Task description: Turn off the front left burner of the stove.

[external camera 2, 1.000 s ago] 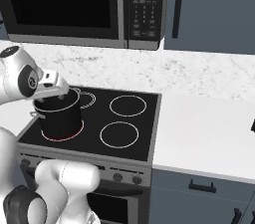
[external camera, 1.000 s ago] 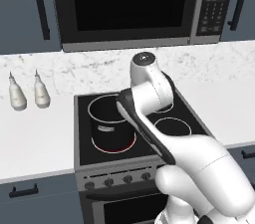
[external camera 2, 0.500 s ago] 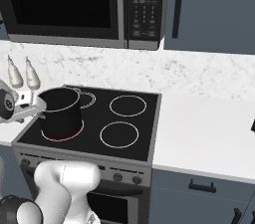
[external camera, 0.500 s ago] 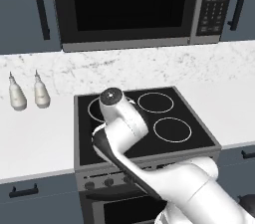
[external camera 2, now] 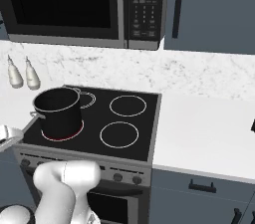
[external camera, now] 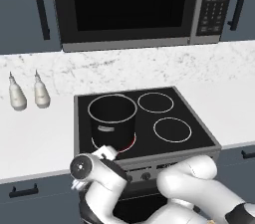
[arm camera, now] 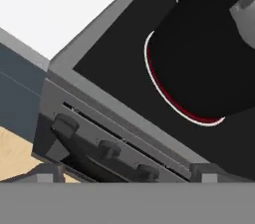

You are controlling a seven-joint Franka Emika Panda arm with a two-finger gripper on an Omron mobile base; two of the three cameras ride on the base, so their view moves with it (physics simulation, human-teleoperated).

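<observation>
The stove (external camera: 144,141), a grey steel range with a black glass top, is sitting between two stretches of white counter (external camera: 35,138), below a black microwave (external camera: 129,6). The front left burner (external camera 2: 62,133) is lying at the stove top's front left corner and is glowing red around the base of a black pot (external camera: 112,121) that is standing on it; in the hand view the red ring (arm camera: 174,101) is showing as an arc under the pot's wall. Two thin white rings (external camera: 172,129) are marking the burners along the right side of the glass, and a third outline is peeking out behind the pot. A row of small dark knobs (arm camera: 107,148) is running along the front panel of the stove, just below the glass edge. The gripper (arm camera: 127,174) is hanging low in front of that panel, near the stove's front left corner, with its two fingertips (arm camera: 47,174) standing wide apart, gripping nothing and touching no knob. Two pale bottles (external camera: 27,93) are standing side by side toward the back of the counter, left of the stove.
</observation>
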